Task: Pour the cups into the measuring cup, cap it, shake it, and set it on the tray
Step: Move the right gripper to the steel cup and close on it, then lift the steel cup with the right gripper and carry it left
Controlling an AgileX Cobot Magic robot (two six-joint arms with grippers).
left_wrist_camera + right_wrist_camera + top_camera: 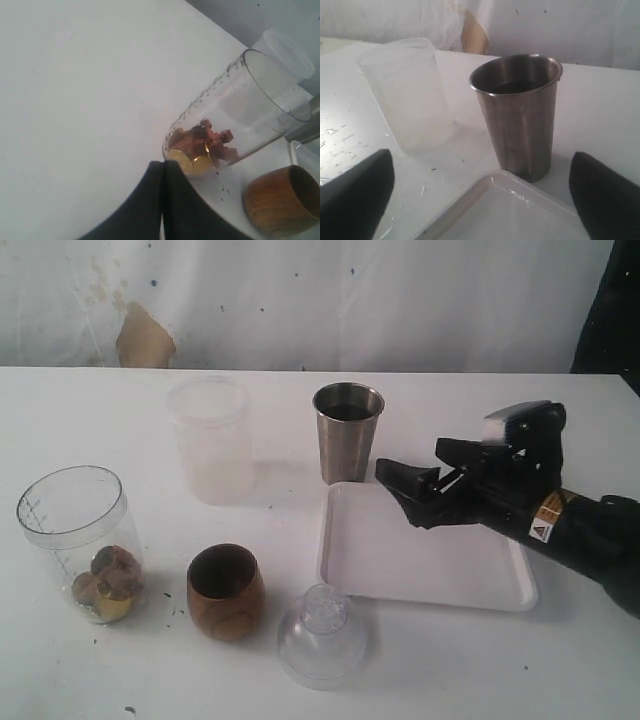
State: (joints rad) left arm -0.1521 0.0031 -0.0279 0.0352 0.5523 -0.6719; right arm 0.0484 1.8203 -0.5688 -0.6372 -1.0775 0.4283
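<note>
- Frosted plastic cup [210, 440]: translucent, whitish, tapered, with a thicker band at the mouth. It stands upright with its mouth up, toward the rear of the table and left of centre in the exterior view. A faint shadow falls on its right side.
- Table [90, 410]: white, matte top. Small dark specks [130, 708] are scattered near the front edge. The right wrist view shows fine pale scuffs on the surface.
- Back wall [400, 300]: white, uneven finish, with a few dark dots.
- Brown patch [145, 338]: irregular tan stain on the wall, just above the table's far edge.
- Dark shape [612, 300]: upper right corner, cannot identify.
</note>
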